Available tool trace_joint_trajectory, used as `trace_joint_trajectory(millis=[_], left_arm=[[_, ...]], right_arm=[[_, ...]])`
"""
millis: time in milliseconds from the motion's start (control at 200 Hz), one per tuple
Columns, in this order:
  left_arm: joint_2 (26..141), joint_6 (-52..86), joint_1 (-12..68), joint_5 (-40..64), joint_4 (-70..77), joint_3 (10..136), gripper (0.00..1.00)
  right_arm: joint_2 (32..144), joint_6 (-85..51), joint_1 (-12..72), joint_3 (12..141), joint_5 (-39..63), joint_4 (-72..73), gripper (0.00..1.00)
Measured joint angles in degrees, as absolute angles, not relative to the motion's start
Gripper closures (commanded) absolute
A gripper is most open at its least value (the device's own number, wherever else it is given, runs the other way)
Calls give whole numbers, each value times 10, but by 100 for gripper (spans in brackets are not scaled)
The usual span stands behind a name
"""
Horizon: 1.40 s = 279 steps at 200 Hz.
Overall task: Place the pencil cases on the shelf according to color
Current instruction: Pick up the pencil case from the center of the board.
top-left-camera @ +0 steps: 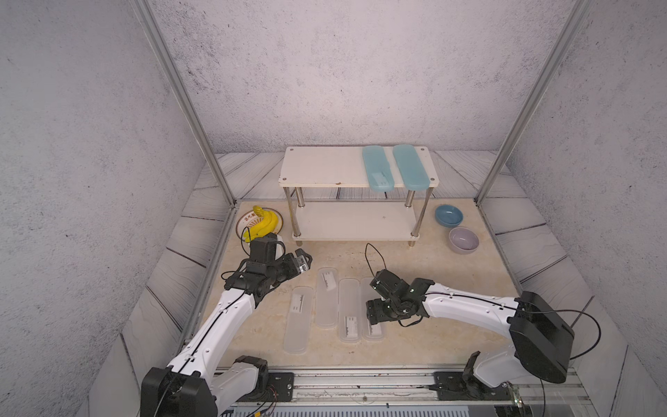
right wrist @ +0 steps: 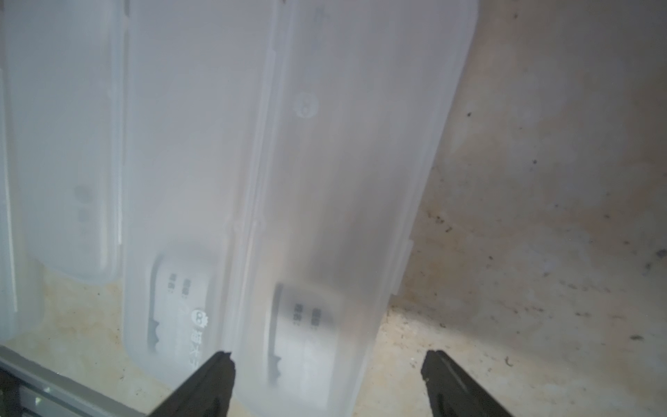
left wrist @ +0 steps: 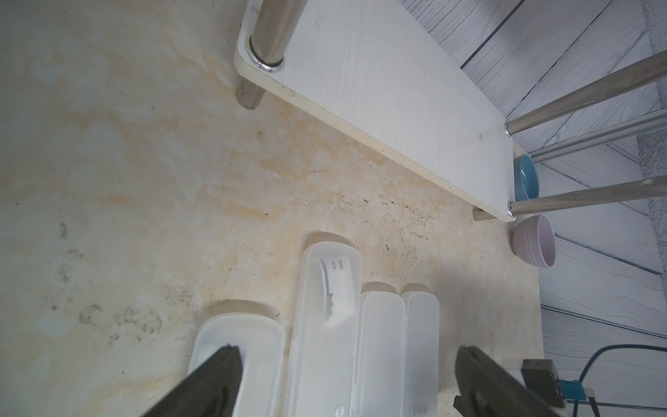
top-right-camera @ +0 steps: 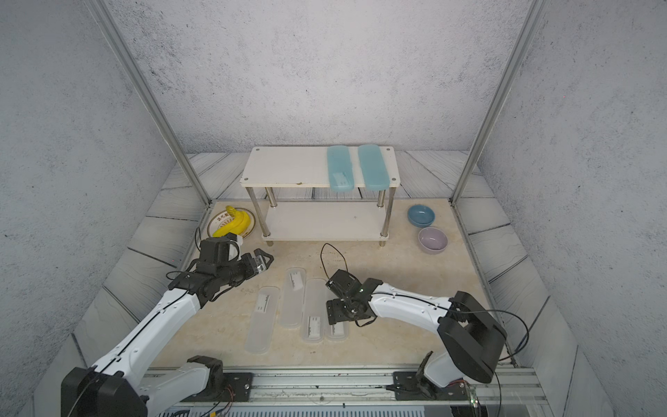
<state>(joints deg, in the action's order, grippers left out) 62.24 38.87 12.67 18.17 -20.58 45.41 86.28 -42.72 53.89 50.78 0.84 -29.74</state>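
The shelf (top-left-camera: pixel 321 166) (top-right-camera: pixel 288 166) stands at the back, and two teal pencil cases (top-left-camera: pixel 377 168) (top-left-camera: pixel 411 168) lie side by side on the right of its top board. Its lower board (left wrist: pixel 379 83) is bare. Several frosted pencil cases lie on the table in front: (top-left-camera: pixel 297 321), (top-left-camera: pixel 327 299), (top-left-camera: pixel 349 307), and a rightmost one (top-left-camera: pixel 375 334) (right wrist: pixel 343 180). My right gripper (top-left-camera: pixel 373 319) (right wrist: pixel 328 353) hangs open just over that rightmost case, jaws on either side of it. My left gripper (top-left-camera: pixel 305 258) (left wrist: pixel 348 350) is open, above the table, past the cases' far ends.
A plate of yellow bananas (top-left-camera: pixel 260 224) sits left of the shelf, just behind my left arm. A blue bowl (top-left-camera: pixel 448 214) and a lilac bowl (top-left-camera: pixel 463 240) stand right of the shelf. Metal posts and grey walls enclose the table.
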Motion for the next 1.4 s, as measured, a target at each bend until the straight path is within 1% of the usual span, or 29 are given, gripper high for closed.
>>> trace_joint_trajectory(millis=[225, 435, 726, 886, 1016, 1146, 1266, 1396], left_arm=[[624, 393, 127, 175, -205, 454, 1], [619, 388, 127, 161, -210, 454, 1], [618, 386, 127, 158, -215, 454, 1], [618, 386, 127, 158, -215, 454, 1], [618, 384, 127, 158, -216, 454, 1], [617, 383, 127, 158, -216, 454, 1], [612, 383, 127, 159, -216, 454, 1], [604, 383, 127, 159, -217, 454, 1]], right_arm=[[917, -423, 558, 542, 8, -301, 12], [943, -415, 560, 560, -25, -334, 12], [924, -418, 558, 548, -82, -366, 8], [886, -420, 533, 513, -103, -382, 7], [829, -414, 512, 479, -97, -386, 7], [793, -388, 512, 475, -53, -350, 8], [824, -370, 512, 490, -18, -326, 11], [876, -364, 516, 506, 5, -312, 11]])
